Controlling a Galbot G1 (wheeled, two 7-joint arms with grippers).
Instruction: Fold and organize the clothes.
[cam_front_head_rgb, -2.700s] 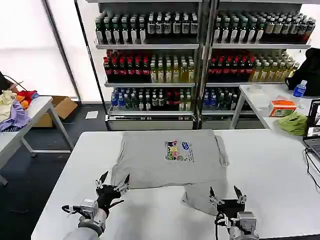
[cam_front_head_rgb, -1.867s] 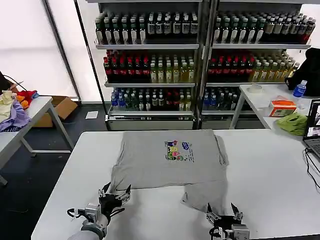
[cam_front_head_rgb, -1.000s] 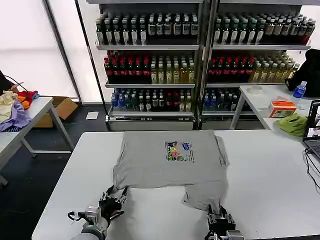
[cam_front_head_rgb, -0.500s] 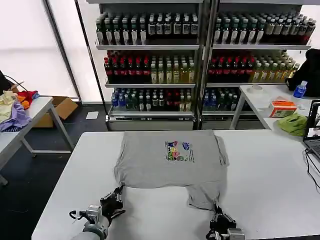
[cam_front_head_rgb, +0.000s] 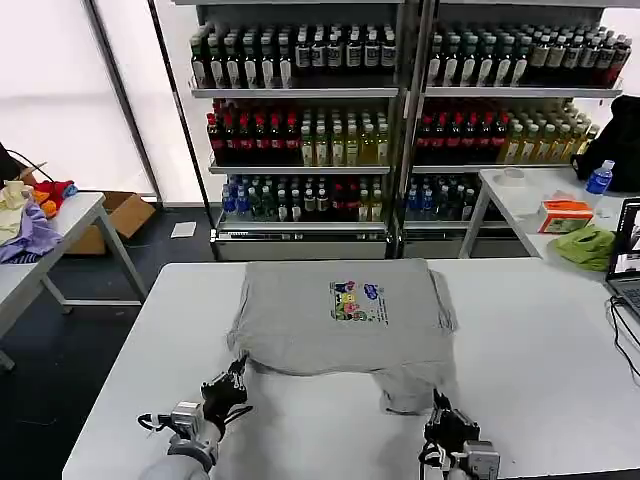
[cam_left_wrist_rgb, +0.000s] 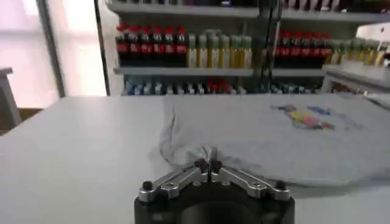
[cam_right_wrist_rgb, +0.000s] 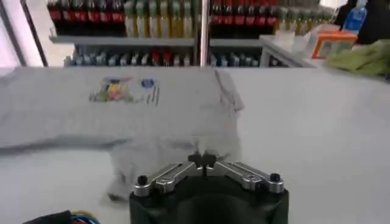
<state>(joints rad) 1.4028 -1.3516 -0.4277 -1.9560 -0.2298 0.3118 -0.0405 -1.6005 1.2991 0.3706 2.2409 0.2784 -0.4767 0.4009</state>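
The left gripper (cam_front_head_rgb: 232, 378) has its fingertips pinched together on the near left corner of the light grey shirt (cam_front_head_rgb: 345, 312), and the right gripper (cam_front_head_rgb: 437, 415) is likewise closed on the shirt's near right hem, where a flap of fabric hangs toward the robot. The shirt lies flat on the white table (cam_front_head_rgb: 530, 340), chest print (cam_front_head_rgb: 357, 301) up, its far edge toward the drinks shelves (cam_front_head_rgb: 400, 110) behind the table.
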